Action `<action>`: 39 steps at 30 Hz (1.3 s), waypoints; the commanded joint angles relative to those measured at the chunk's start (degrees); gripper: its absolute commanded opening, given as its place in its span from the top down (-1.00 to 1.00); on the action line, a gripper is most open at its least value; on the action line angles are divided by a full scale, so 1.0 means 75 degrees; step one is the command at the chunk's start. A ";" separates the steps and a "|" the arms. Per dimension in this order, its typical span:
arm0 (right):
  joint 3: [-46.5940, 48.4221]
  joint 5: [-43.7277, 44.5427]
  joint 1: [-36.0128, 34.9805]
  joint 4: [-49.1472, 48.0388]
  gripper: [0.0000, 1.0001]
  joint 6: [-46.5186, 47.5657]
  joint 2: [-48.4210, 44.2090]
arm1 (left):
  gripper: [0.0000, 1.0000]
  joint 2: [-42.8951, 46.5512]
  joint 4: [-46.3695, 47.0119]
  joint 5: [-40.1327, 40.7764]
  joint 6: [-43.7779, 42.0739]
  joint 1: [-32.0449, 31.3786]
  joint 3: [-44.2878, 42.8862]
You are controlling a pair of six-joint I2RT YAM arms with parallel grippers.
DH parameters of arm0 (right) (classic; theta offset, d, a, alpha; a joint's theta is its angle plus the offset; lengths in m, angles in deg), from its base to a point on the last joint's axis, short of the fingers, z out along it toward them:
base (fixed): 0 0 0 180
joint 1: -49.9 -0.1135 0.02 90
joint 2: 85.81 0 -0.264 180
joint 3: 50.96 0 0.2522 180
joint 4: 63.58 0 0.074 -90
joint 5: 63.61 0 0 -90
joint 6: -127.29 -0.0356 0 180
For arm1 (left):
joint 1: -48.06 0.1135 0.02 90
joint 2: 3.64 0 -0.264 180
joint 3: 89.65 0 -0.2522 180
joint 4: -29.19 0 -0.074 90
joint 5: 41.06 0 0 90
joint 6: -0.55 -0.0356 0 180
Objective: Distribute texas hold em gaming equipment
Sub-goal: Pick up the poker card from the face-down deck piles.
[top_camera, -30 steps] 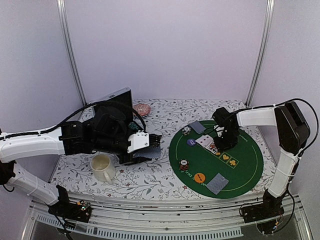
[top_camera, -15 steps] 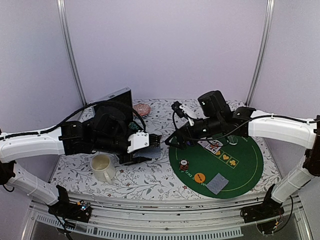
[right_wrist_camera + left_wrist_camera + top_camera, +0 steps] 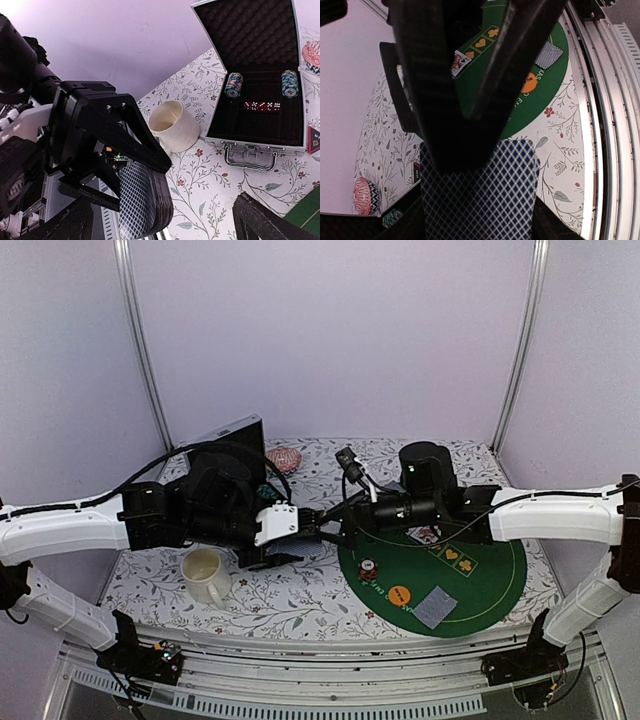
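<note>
Floral cloth covers the counter (image 3: 300,605), and a round green mat (image 3: 490,580) lies on its right half. Nearest the front edge, 1 grey-blue-backed card (image 3: 435,607) lies face down on the mat. Just left of it sits an orange disc (image 3: 399,594), and a little further in a small stack of striped chips (image 3: 369,569) stands near the mat's left rim. Off the mat, on the left half, a cream mug (image 3: 205,573) stands upright just in front of the left arm.

Past the mug, the left hand (image 3: 300,537) reaches rightward and pinches a deck of cards (image 3: 308,550) between its 2 fingers. The deck is held clear of the counter, its blue diamond-patterned back facing the left wrist camera. The right hand (image 3: 332,532) comes in from the opposite side at the mat's left edge and faces the deck at close range. Its fingers are spread wide, 1 at each lower corner of the right wrist view. I cannot tell if they touch the cards.

Further in, face-up cards (image 3: 425,535) lie on the mat beside printed yellow suit symbols, partly hidden by the right arm. Behind the left arm an aluminium case (image 3: 260,147) stands open, its foam-lined lid raised. Inside are 2 rolls of chips (image 3: 233,85) and a row of red dice (image 3: 261,106). A pink striped round object (image 3: 285,457) rests near the back of the counter, just right of the case. Plain pale walls close off the back.
</note>
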 commanded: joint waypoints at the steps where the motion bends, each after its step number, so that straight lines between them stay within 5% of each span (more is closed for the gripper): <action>1: 0.0337 0.0062 -0.0195 -0.0356 -0.99 -0.0377 0.0631 | -0.23 0.0101 0.0057 -0.0095 0.0017 0.0069 0.0022; 15: 0.0432 0.1242 -0.0200 0.1399 -0.89 -0.0099 0.0307 | -0.23 0.0111 0.0059 -0.0048 0.0017 0.0068 0.0033; 25: 0.0734 0.0111 -0.0204 0.1437 -0.67 0.0003 0.0403 | -0.23 0.0065 0.0059 -0.0040 0.0009 0.0072 0.0033; 34: 0.0772 0.0136 -0.0207 0.1647 0.32 -0.0031 0.0110 | -0.23 0.0082 0.0058 -0.0004 -0.0006 0.0069 0.0046; 39: 0.0824 0.0262 -0.0204 0.1937 0.58 0.0013 -0.0049 | -0.23 0.0083 0.0059 -0.0015 -0.0006 0.0075 0.0046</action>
